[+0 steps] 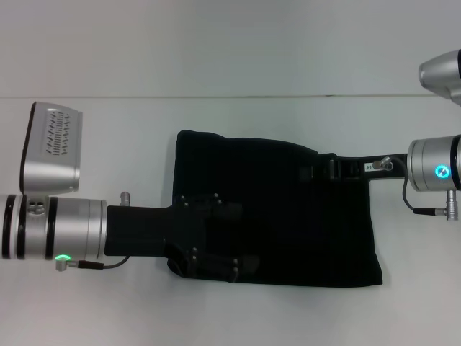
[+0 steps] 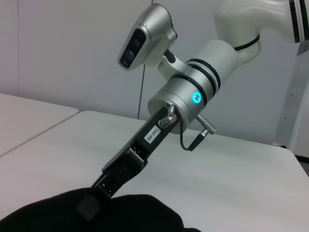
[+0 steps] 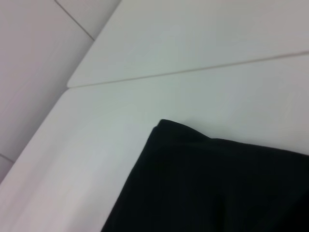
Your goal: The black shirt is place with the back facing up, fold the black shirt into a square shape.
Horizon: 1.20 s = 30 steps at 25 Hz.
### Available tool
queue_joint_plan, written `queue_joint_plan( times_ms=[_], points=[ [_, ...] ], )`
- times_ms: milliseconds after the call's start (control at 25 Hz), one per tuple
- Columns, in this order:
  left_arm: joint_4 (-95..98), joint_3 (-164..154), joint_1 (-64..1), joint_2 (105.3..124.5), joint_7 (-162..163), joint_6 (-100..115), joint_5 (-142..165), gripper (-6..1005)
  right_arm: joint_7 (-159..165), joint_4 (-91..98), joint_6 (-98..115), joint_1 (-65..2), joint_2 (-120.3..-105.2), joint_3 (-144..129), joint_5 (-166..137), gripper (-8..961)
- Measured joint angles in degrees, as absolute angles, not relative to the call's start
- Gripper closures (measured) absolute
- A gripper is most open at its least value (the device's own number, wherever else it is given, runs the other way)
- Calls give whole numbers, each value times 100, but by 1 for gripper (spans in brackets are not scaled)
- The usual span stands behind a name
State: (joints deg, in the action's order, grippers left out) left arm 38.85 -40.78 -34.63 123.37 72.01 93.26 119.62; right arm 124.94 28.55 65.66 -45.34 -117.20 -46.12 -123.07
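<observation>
Both grippers on folded black shirt [image 1: 281, 209] — L [image 1: 216, 241], R [image 1: 324, 171].

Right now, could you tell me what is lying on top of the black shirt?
Both grippers sit over the black shirt: the left gripper from its left edge, the right gripper from its right. Whatever lies beneath the fabric is covered.

Pale white table [image 1: 238, 317] under even light, plain grey-white wall [image 2: 63, 53] behind its far edge.
</observation>
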Motion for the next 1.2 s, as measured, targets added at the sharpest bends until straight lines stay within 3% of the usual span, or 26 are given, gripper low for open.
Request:
queue_joint_plan(
  times_ms=[640,880,1200],
  points=[
    [3856,-4078,-3463,12364,7221,9267,11949,66,12661,2657,6457,-4611,-11715,-5023,-12428,676],
    [3843,-4078,-3457,12366,7219,9257,11945,66,12845,2646,6309,-4621,-11666,-5036,-12428,424],
    [3835,-4078,-3445,12374,7225,9246,11943,66,12861,2644,6021,-4580,-11630,-5036,-12428,356]
  ],
)
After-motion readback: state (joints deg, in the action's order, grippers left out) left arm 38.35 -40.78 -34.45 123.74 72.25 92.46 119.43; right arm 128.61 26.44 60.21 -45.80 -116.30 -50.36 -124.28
